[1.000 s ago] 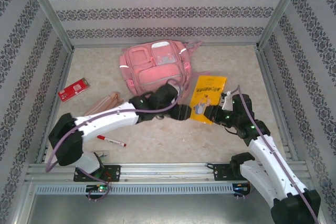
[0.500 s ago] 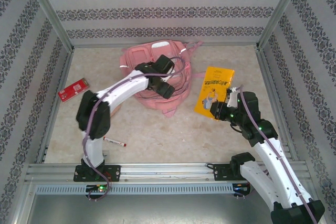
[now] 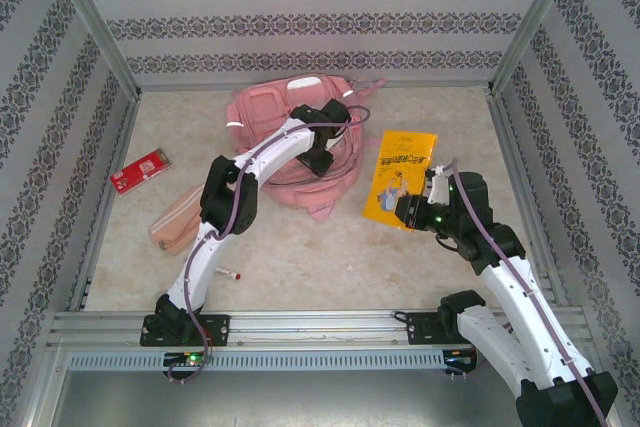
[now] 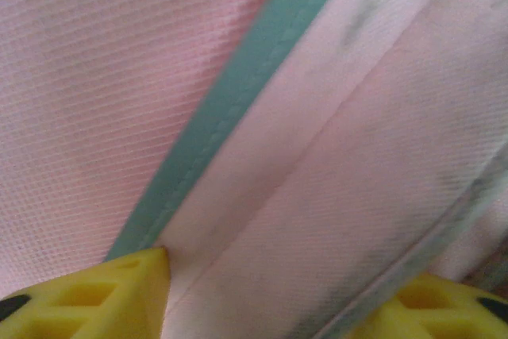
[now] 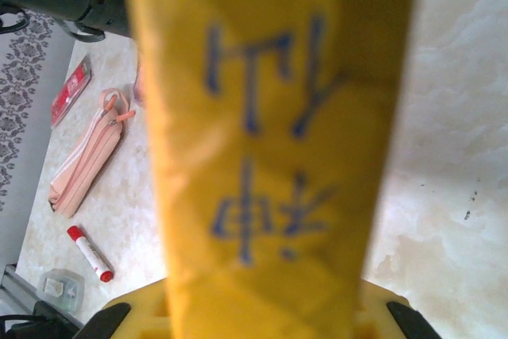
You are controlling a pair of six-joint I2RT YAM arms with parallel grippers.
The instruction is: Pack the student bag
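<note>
Nearest the bases, the red marker [image 3: 233, 274] is lying on the table [image 3: 300, 257], now mostly tucked behind the left arm [image 3: 225, 207], which half a second ago was standing further left and leaving more of it in view. That swing of the arm is also uncovering the pink pencil case [image 3: 178, 219], hidden a moment earlier. To the right, the right gripper [image 3: 408, 212] is clamping the lower edge of the yellow booklet [image 3: 400, 172] and holding it tilted up off the table, a touch higher and further right than a second ago (its blue lettering is blurring out in the wrist view). Further back on the left, a red packet [image 3: 140, 170] is lying flat near the side wall. At the far middle of the table the pink backpack [image 3: 262, 112] is slumping on its back, showing zipped pockets and a pale strip, its shape more crumpled than a second ago. The left gripper [image 3: 320, 154] is pressing down on its right half, having shifted further along it. Close up, its yellow fingertips [image 4: 119, 295] are standing apart with a ridge of pale fabric and teal piping [image 4: 238, 93] running between them; whether they are pinching it is impossible to tell.
</note>
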